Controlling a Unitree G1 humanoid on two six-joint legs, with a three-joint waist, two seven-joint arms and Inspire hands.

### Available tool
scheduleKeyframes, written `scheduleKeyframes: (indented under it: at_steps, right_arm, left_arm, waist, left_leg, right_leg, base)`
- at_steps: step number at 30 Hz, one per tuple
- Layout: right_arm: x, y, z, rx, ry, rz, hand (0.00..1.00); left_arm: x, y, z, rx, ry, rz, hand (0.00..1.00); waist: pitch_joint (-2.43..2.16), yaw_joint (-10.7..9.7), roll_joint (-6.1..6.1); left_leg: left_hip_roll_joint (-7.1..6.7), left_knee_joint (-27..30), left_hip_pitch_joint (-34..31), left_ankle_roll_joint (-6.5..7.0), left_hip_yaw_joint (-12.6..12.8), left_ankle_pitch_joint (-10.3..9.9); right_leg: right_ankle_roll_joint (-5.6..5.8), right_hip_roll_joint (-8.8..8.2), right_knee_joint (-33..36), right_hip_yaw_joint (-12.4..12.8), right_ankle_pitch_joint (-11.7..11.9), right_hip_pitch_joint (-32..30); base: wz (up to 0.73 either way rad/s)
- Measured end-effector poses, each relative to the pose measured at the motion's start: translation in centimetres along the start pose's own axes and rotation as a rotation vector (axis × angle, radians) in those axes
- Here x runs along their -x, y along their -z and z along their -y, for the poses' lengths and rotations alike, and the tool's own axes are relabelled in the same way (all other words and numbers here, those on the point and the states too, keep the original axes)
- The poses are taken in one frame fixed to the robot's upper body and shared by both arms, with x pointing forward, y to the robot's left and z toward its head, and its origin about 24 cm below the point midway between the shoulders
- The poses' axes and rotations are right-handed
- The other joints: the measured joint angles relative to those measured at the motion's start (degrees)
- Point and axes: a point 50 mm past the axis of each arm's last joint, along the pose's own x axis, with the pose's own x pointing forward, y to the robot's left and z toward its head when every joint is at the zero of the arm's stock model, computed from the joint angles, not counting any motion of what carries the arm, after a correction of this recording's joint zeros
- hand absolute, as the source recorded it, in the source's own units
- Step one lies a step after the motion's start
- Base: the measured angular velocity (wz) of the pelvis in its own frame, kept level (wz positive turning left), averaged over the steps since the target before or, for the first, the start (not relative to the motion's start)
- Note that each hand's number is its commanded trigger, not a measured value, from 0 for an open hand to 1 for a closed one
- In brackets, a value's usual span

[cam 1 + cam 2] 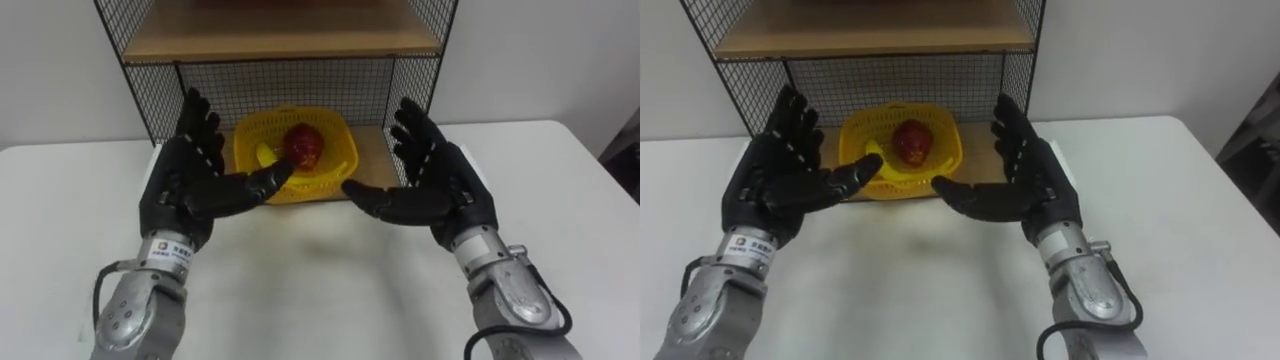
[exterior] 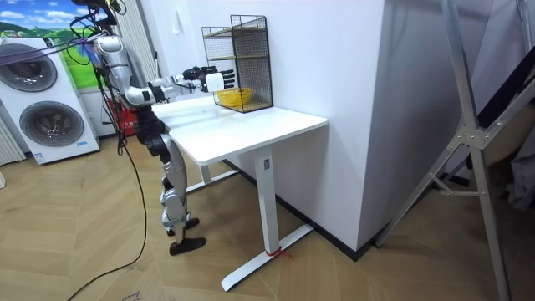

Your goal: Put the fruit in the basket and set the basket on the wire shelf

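Stance: robot stands at the near edge of the white tabletop (image 1: 320, 290), both arms reaching toward the far edge.
Wire shelf (image 1: 300, 85): stands at the tabletop's far edge, against the wall, open side toward the robot.
Basket (image 1: 340, 160): yellow, on the shelf's bottom board under the upper board (image 1: 280, 35), front rim about at the board's front edge.
Fruit: red fruit (image 1: 303, 146) and yellow fruit (image 1: 264, 155) lie inside the basket, touching.
Left hand (image 1: 185, 190): fingers spread, palm inward, empty, before the basket's left side.
Right hand (image 1: 440, 185): mirrors it on the right, spread and empty.
Contact: thumbs point inward near the front rim; touch cannot be told.
Reading: palms facing across the basket's width suit a two-sided carry; load looks delivered, task near complete.
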Motion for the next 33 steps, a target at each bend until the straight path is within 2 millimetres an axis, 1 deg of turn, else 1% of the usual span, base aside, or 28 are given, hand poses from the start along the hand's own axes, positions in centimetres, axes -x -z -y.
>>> scheduleKeyframes:
  at_steps: [1, 3, 6, 9, 12, 13, 15, 18, 19, 21, 24, 26, 29, 31, 32, 33]
  right_arm:
    - [0.2, 0.0, 0.2, -0.001, 0.006, 0.0, 0.0]
    - [0.6, -0.3, 0.3, -0.004, -0.003, 0.011, 0.0]
    - [1.9, -0.6, 0.5, -0.038, -0.015, 0.045, 0.0]
    - [3.3, -0.1, 1.0, -0.072, -0.003, 0.035, 0.0]
    - [4.4, 0.3, 1.4, -0.069, 0.024, 0.013, 0.0]
    - [4.6, 0.1, 1.6, -0.056, 0.035, 0.017, 0.0]
    - [4.8, -0.3, 2.2, -0.022, 0.061, 0.033, 0.0]
    - [5.2, -0.9, 3.6, 0.052, 0.146, 0.055, 0.0]
    - [5.3, -1.1, 3.9, 0.068, 0.174, 0.062, 0.0]
    - [5.4, -1.4, 4.3, 0.093, 0.21, 0.075, 0.0]
    - [5.8, -2.2, 4.2, 0.132, 0.247, 0.103, 0.0]
    - [6.1, -2.9, 4.1, 0.166, 0.273, 0.138, 0.0]
    - [6.6, -4.4, 4.8, 0.247, 0.363, 0.218, 0.0]
    - [7.5, -6.0, 6.3, 0.327, 0.512, 0.297, 0.0]
    - [7.7, -6.4, 6.6, 0.346, 0.553, 0.319, 0.0]
    - [8.3, -7.3, 7.3, 0.383, 0.632, 0.368, 0.0]
  left_arm:
    - [0.3, 0.1, -0.2, -0.004, 0.004, -0.007, 0.0]
    - [1.0, 0.1, -0.4, -0.016, 0.013, -0.01, 0.0]
    - [2.1, 0.0, -0.9, -0.035, 0.018, -0.008, 0.0]
    - [2.9, 0.1, -1.5, -0.04, -0.004, -0.007, 0.0]
    - [3.6, 0.0, -1.8, -0.04, -0.024, -0.001, 0.0]
    - [3.7, -0.1, -2.0, -0.041, -0.034, 0.007, 0.0]
    - [4.0, -0.4, -2.6, -0.041, -0.059, 0.021, 0.0]
    - [4.3, -0.9, -3.5, -0.045, -0.097, 0.051, 0.0]
    - [4.4, -1.2, -3.8, -0.046, -0.109, 0.066, 0.0]
    - [4.5, -1.5, -4.1, -0.054, -0.122, 0.083, 0.0]
    - [4.6, -1.7, -4.4, -0.06, -0.137, 0.1, 0.0]
    - [4.8, -2.2, -4.5, -0.064, -0.153, 0.127, 0.0]
    - [5.1, -4.0, -4.9, -0.099, -0.199, 0.223, 0.0]
    - [5.7, -6.1, -5.7, -0.192, -0.286, 0.323, 0.0]
    - [5.9, -6.6, -5.9, -0.212, -0.315, 0.348, 0.0]
    - [6.3, -7.5, -6.3, -0.246, -0.383, 0.399, 0.0]
  waist:
    - [-0.09, -0.08, -0.17]
    - [-0.04, -0.05, -0.21]
    - [0.05, -0.12, -0.05]
    - [0.12, -0.06, 0.27]
    - [0.0, -0.02, 0.56]
    - [0.03, 0.02, 0.65]
    - [0.1, -0.33, 0.73]
    - [0.13, -0.19, 0.63]
    - [0.11, -0.2, 0.55]
    - [0.05, -0.26, 0.46]
    - [0.05, -0.17, 0.43]
    - [0.05, -0.09, 0.44]
    - [0.0, 0.54, 0.39]
    - [-0.05, 1.09, 0.28]
    - [-0.06, 1.18, 0.28]
    - [-0.07, 1.19, 0.36]
  left_leg:
    - [-0.01, 0.14, -0.01, -0.01, -0.11, -0.02]
    - [-0.05, 0.17, -0.16, -0.01, -0.24, -0.02]
    - [-0.15, 0.2, -0.33, -0.18, -0.72, -0.15]
    - [-0.17, 0.2, -0.4, -0.38, -0.88, -0.3]
    - [-0.17, 0.19, -0.83, -0.41, -0.88, -0.29]
    - [-0.17, 0.2, -1.01, -0.15, -0.92, -0.14]
    - [-0.15, 0.17, -1.04, -0.14, -0.9, -0.13]
    - [-0.16, 0.17, -1.3, -0.2, -0.95, -0.17]
    - [-0.19, 0.2, -1.4, -0.42, -1.13, -0.29]
    - [-0.22, 0.26, -1.68, -0.43, -1.34, -0.3]
    - [-0.28, 0.44, -2.14, -0.37, -1.74, -0.22]
    - [-0.28, 0.46, -2.3, -0.21, -1.8, -0.1]
    - [-0.28, 0.27, -2.11, -0.26, -1.69, -0.06]
    - [-0.35, 0.29, -2.12, -0.33, -1.79, -0.11]
    - [-0.37, 0.3, -2.12, -0.39, -1.84, -0.15]
    - [-0.42, 0.3, -2.15, -0.52, -1.99, -0.22]
  right_leg:
    - [0.01, 0.0, -0.04, -0.07, -0.08, -0.1]
    - [0.07, -0.01, -0.07, -0.16, -0.18, -0.13]
    - [0.3, -0.08, -0.06, -0.48, -0.46, -0.16]
    - [0.44, -0.38, -0.03, -0.47, -0.67, -0.2]
    - [0.4, -0.35, 0.15, -0.32, -0.68, -0.78]
    - [0.16, -0.38, 0.16, -0.75, -0.54, -0.84]
    - [0.11, -0.43, 0.16, -0.85, -0.52, -0.9]
    - [0.19, -0.41, 0.17, -0.87, -0.62, -0.89]
    - [0.33, -0.42, 0.16, -0.94, -0.75, -0.9]
    - [0.38, -0.42, 0.15, -0.93, -0.82, -1.1]
    - [0.12, -0.31, 0.14, -1.82, -0.73, -1.46]
    - [-0.05, -0.26, 0.15, -1.93, -0.63, -1.7]
    - [-0.05, -0.25, 0.4, -1.79, -0.63, -1.79]
    - [-0.05, -0.37, 0.98, -1.86, -0.9, -1.97]
    - [-0.04, -0.38, 0.97, -1.85, -0.98, -1.95]
    - [-0.02, -0.39, 0.92, -1.95, -1.04, -1.93]
  base:
    - [0.04]
    - [0.04]
    - [0.06]
    - [0.04]
    - [0.0]
    - [0.0]
    - [0.0]
    - [0.01]
    - [0.04]
    - [0.07]
    - [0.08]
    - [0.02]
    - [-0.02]
    - [0.0]
    - [0.04]
    - [0.06]
